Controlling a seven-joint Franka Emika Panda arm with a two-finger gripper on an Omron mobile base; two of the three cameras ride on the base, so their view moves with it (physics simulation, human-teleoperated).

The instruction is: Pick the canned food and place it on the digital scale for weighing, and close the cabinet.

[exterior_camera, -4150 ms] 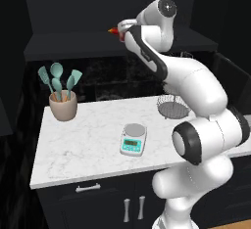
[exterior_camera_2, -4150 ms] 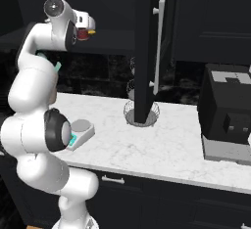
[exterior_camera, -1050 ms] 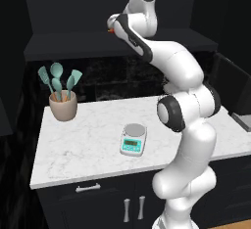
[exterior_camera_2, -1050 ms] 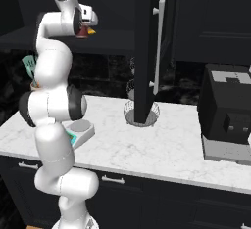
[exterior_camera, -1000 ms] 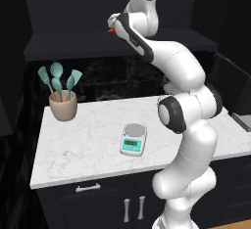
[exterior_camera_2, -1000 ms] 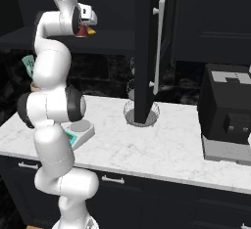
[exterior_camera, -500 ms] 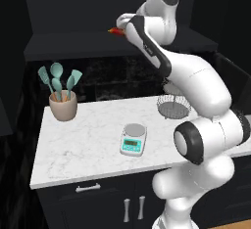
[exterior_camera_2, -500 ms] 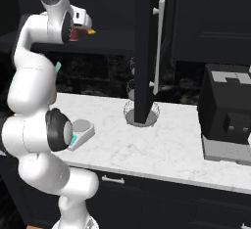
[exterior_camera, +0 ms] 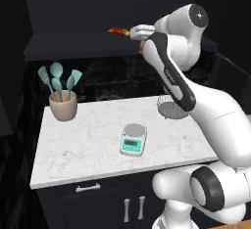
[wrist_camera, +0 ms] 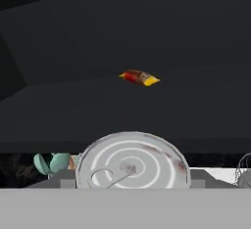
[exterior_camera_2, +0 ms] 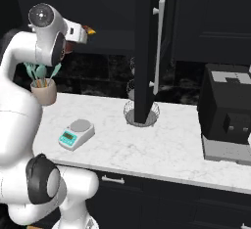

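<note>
Hand view looks along the gripper (wrist_camera: 131,184) straight onto the pale ringed top of the canned food (wrist_camera: 131,167), which sits low between the jaws, so the jaws appear to be pinching the can by its sides, though the fingertips themselves are hidden behind it. Beyond the can, in the cabinet (exterior_camera_2: 147,37), the flat red-and-yellow packet (wrist_camera: 139,78) lies on the dark shelf. From the left base view the hand is raised at shelf height, well above the worktop (exterior_camera: 98,140), with the packet (exterior_camera: 117,31) just past it. The step in hand reads as the pick: the can is gripped and already drawn out in front of the cabinet shelf. The digital scale (exterior_camera: 134,139) sits on the worktop well below the can, its round plate bare, with a cup of teal utensils (exterior_camera: 62,98) off to its far left side and a wire basket (exterior_camera: 171,108) behind it to the right. Next the arm should lower the can and centre it upright on the scale's plate before letting go. The door is left for afterwards.
</note>
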